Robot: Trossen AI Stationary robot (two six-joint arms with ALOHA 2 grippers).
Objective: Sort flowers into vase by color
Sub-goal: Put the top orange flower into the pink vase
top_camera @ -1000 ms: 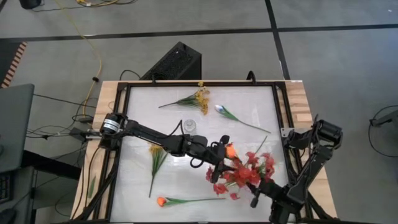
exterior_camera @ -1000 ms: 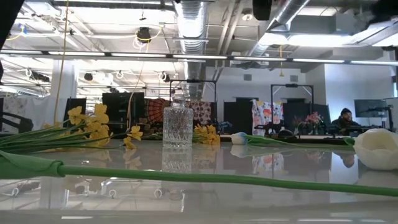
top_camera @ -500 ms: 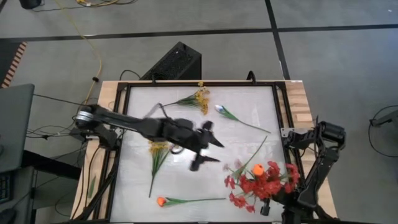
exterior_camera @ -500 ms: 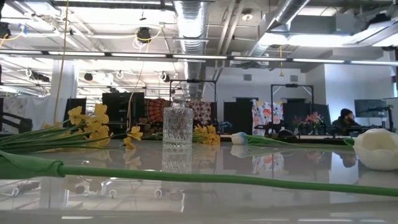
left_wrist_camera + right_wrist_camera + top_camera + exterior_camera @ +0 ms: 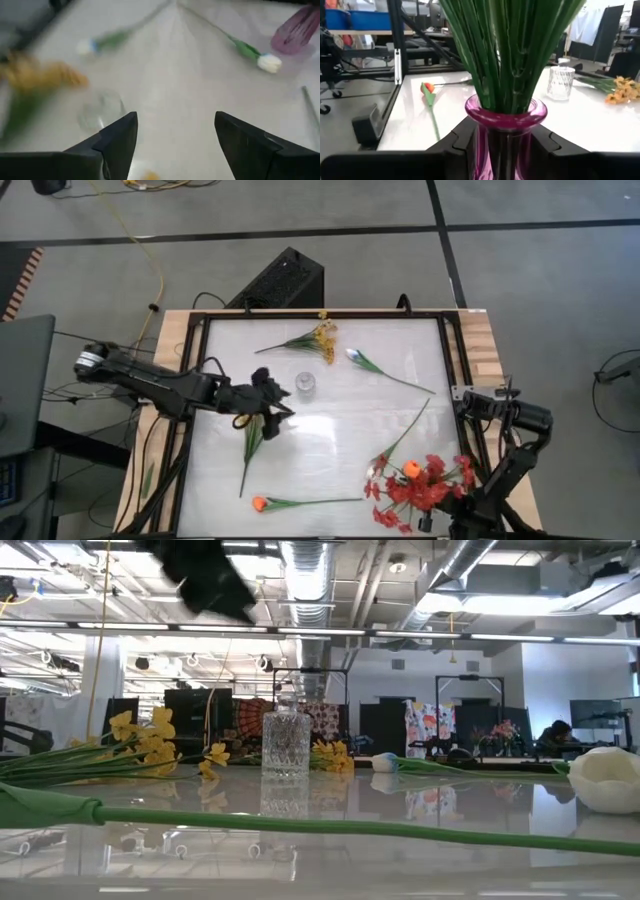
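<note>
1. Robotics lab or industrial workshop space, not a home.
2. Low view: open ceiling with bare ducts (image 5: 312,570), pipes and long strip lights (image 5: 200,630).
3. Floor is grey concrete (image 5: 520,280) with dark joint lines; a yellow cable (image 5: 150,260) runs loose across it.
4. Work table (image 5: 330,410) has a white top, a black metal frame and wooden side edges, with cables hanging at its left.
5. Black box unit (image 5: 285,280) sits on the floor behind the table.
6. Room behind: dark racks, hanging patterned cloths (image 5: 428,725), and a person (image 5: 553,732) seated at a far desk.
7. Right wrist view: blue bins (image 5: 362,19) on a shelf and black frame posts.
</note>
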